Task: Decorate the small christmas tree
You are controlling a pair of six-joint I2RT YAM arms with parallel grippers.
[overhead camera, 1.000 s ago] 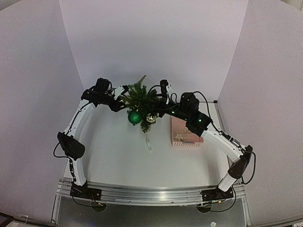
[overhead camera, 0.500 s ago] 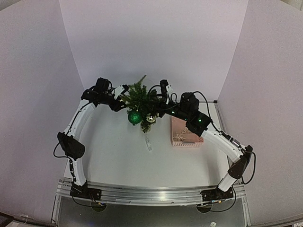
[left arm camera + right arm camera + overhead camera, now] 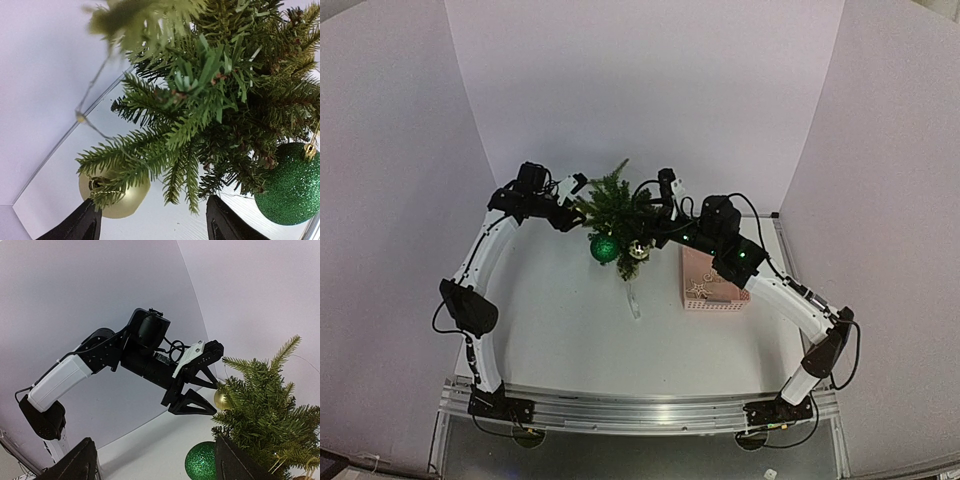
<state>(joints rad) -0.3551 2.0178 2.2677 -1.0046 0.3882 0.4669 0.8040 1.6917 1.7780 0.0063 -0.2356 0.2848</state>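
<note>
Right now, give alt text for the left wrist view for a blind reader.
Bushy dark green needle branches of the small christmas tree fill the frame. A matte gold ball ornament hangs lower left, a glittery green ball lower right; the open left gripper shows at the bottom.

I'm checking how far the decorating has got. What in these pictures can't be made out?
- Base of the small christmas tree: both wrist views cut it off; top view too small to pick it out.
- Pink basket contents: top view, the right arm overlaps it, and too small.
- Green bauble: left wrist view, clipped by the right edge; right wrist view, by the bottom edge.
- Gold bauble hook: left wrist view, needles cover it.
</note>
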